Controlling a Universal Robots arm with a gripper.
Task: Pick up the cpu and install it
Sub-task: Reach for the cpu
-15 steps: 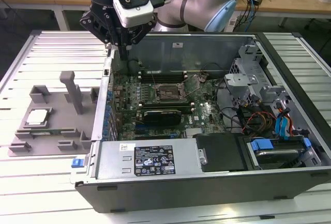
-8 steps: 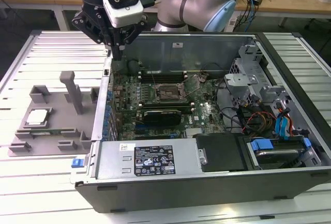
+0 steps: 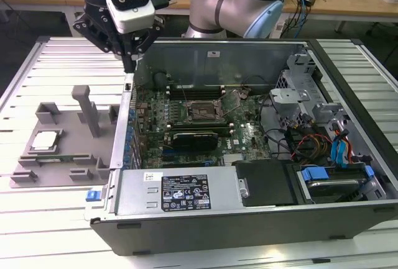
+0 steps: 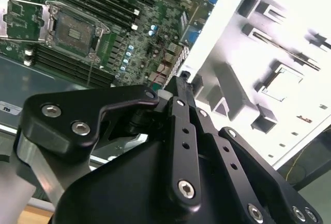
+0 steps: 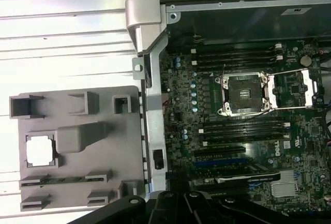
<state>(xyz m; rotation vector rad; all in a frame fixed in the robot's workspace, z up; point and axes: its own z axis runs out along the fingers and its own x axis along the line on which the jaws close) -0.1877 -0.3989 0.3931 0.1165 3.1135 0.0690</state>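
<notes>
One silvery square cpu (image 3: 45,140) lies flat in the grey plastic tray (image 3: 68,150), near its edge farthest from the black gripper (image 3: 130,65), which hangs narrowed and empty above the open computer case's wall (image 3: 120,138).

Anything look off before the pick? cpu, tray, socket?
Nothing stands out. The cpu lies flat in its pocket in the tray. The socket is empty, with its cover swung open. The tool hangs near the case wall, between the two.
</notes>
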